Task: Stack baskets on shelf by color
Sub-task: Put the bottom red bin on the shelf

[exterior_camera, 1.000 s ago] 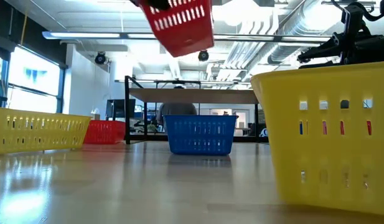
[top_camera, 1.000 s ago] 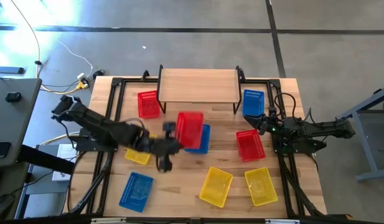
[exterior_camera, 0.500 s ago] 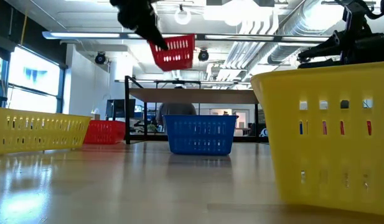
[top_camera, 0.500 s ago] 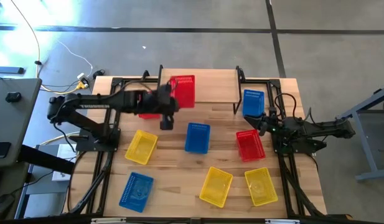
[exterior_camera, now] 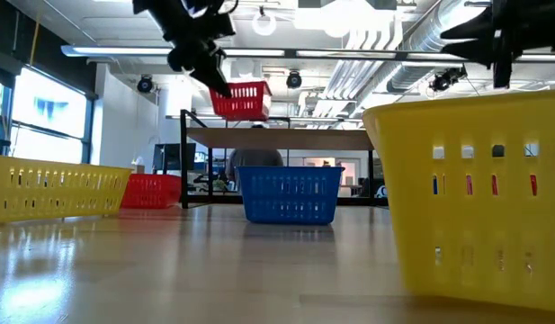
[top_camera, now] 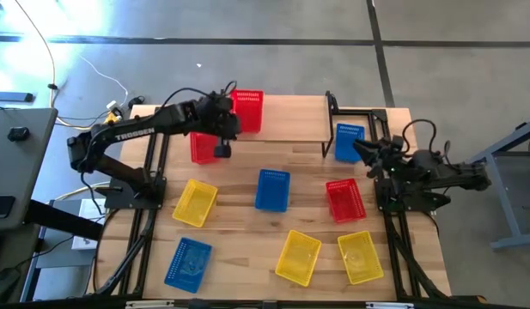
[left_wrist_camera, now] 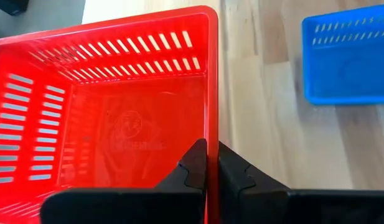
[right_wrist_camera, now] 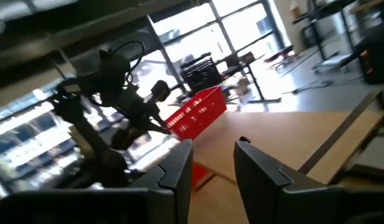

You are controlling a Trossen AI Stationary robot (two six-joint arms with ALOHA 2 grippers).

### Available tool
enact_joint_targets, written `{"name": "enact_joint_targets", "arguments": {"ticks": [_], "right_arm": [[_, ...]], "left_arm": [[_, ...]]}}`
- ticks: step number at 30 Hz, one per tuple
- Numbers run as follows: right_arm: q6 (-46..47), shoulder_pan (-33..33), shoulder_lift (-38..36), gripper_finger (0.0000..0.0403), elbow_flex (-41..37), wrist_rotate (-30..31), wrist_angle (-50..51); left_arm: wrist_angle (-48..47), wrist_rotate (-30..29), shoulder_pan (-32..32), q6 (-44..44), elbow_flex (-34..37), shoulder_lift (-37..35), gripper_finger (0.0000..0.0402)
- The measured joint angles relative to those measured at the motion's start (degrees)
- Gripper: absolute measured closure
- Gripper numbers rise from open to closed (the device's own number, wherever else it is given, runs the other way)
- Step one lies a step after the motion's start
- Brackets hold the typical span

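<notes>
My left gripper (top_camera: 225, 122) is shut on a red basket (top_camera: 248, 110), which hangs above the left end of the light-wood shelf (top_camera: 295, 120). In the low view this basket (exterior_camera: 240, 100) is clear above the shelf board (exterior_camera: 286, 138). My right gripper (top_camera: 365, 148) stands open at the table's right side, raised, with nothing between its fingers (right_wrist_camera: 179, 165). Other baskets sit on the tabletop on their bottoms: a red one (top_camera: 203, 149) left of the shelf, a blue one (top_camera: 350, 142) right of it, and a blue one (top_camera: 272, 190) in the middle. My left gripper pinches one side wall of the red basket at its top rim (left_wrist_camera: 210, 134), one finger inside and one outside. The fingers slant down from the table's left and near side and lie along that wall. The basket is lifted clear, open side up, nearly level.
Nearer the front lie a red basket (top_camera: 344, 199), three yellow ones (top_camera: 196, 202) (top_camera: 298, 257) (top_camera: 360, 256) and a blue one (top_camera: 188, 263). The shelf's black legs (top_camera: 330, 103) stand at its corners.
My left gripper has swung from the table's middle, above the blue basket, toward the far edge, carrying the red basket over the shelf's left end; the basket has turned only slightly on the way. My right gripper has risen and rolled.
</notes>
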State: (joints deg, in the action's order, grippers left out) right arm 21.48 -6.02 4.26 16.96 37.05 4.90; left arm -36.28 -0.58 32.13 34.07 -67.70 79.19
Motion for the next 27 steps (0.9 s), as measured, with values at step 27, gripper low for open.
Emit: {"name": "enact_joint_targets", "arguments": {"ticks": [27], "right_arm": [[15.2, 0.0, 35.8, 0.03, 34.5, 3.4, 61.0]], "left_arm": [[-2.3, 3.0, 4.4, 1.6, 0.0, 2.0, 0.0401]]}}
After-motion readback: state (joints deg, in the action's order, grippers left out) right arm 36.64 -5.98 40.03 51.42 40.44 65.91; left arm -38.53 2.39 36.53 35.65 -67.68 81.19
